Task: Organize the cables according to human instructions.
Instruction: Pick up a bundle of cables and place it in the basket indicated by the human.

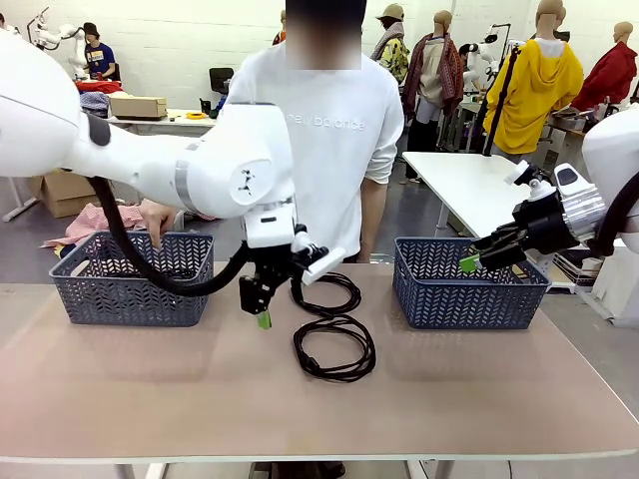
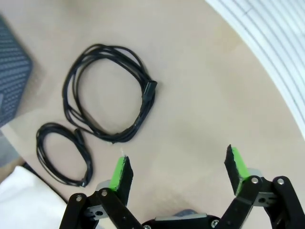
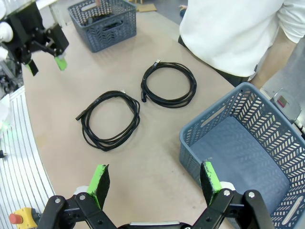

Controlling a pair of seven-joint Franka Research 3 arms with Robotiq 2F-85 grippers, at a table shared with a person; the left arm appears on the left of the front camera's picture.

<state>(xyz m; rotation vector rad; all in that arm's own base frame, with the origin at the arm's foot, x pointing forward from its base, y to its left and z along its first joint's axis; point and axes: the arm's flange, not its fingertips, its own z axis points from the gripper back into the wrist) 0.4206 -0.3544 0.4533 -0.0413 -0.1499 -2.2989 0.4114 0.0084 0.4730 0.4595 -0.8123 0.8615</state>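
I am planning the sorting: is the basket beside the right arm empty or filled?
Empty: in the right wrist view the blue-grey basket has a bare floor, with nothing lying inside.

Left basket (image 3: pixel 113 36) contents indistinct, perhaps cables (image 3: pixel 106 22)

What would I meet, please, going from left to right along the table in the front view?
Left basket → left claw, open above the table → two coiled cables → right basket.
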